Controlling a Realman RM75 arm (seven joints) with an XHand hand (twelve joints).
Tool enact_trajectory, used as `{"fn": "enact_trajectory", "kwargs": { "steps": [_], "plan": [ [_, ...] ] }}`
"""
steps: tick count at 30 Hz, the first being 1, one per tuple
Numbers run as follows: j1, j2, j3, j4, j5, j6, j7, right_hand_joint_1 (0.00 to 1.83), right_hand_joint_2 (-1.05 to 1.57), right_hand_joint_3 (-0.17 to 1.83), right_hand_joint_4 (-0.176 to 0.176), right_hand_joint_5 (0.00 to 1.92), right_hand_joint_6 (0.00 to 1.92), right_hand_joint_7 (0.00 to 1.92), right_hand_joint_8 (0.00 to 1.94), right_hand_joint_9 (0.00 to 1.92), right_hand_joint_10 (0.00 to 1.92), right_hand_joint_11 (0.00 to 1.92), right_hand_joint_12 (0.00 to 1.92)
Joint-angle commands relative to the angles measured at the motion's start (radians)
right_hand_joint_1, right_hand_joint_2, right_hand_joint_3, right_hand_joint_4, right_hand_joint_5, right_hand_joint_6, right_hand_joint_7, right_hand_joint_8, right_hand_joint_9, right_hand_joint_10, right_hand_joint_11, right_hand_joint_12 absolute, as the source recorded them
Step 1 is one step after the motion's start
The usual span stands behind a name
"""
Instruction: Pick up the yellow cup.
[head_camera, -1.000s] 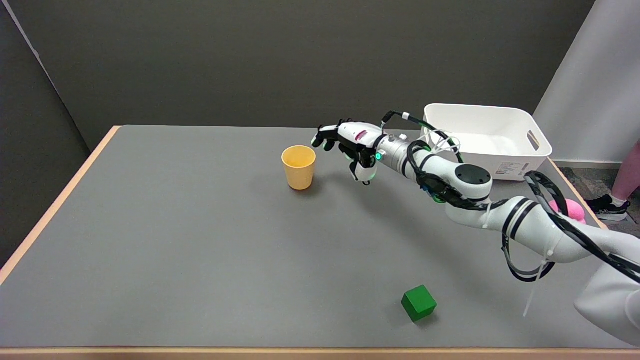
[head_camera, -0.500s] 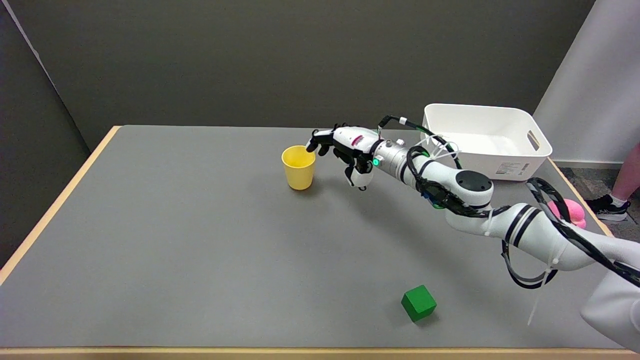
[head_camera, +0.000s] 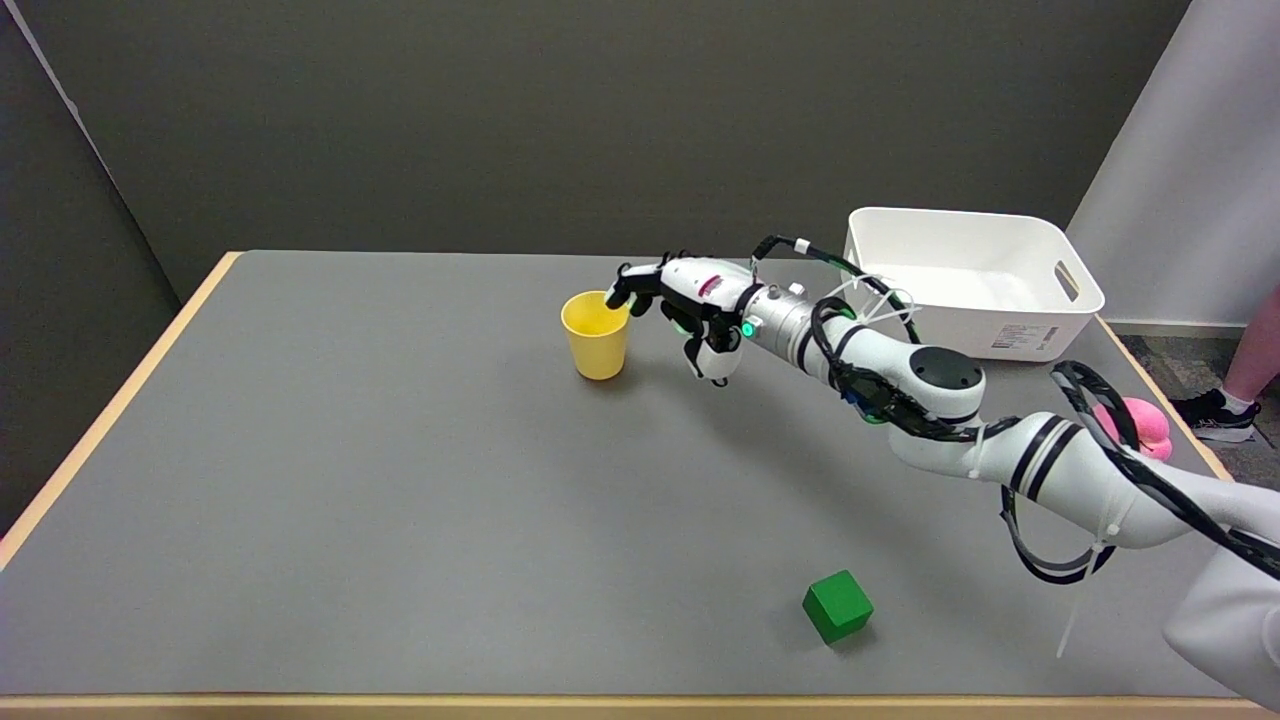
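While yellow cup (head_camera: 596, 335) stands upright on grey surface (head_camera: 400, 480) at upper centre of frame, right hand (head_camera: 680, 305) sits just right of it, fingertips (head_camera: 618, 293) over rim, thumb apart, nothing gripped. Green cube (head_camera: 837, 605) lower right.

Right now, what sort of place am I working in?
Likely a lab test bench, not a home: a bare grey table against a plain dark wall, with staged props only, a cup, a green block and a white bin.
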Motion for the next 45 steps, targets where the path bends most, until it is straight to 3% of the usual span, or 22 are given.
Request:
{"fn": "enact_trajectory", "kwargs": {
  "steps": [1,28,31,36,45],
  "plan": [
    [0.000,-0.003,-0.023,0.001,0.003,-0.003,0.000,1.83,0.45,1.26,0.086,0.39,0.59,0.54,0.52,0.95,1.92,0.91,1.60],
    [0.002,-0.019,-0.063,-0.075,0.044,-0.040,-0.004,1.83,0.45,1.26,0.086,0.39,0.60,0.54,0.52,0.95,1.92,0.91,1.60],
    [0.008,-0.020,-0.066,-0.061,0.043,-0.042,-0.035,1.83,0.45,1.26,0.065,0.40,0.61,0.54,0.52,0.95,1.92,0.91,1.59],
    [0.014,-0.020,-0.066,-0.041,0.043,-0.039,-0.048,1.83,0.45,1.26,-0.030,0.42,0.61,0.54,0.48,0.96,1.92,0.91,1.59],
    [0.018,-0.021,-0.070,-0.029,0.041,-0.033,-0.098,1.83,0.45,1.26,-0.129,0.42,0.62,0.55,0.47,0.96,1.92,0.91,1.60]
  ]
}}
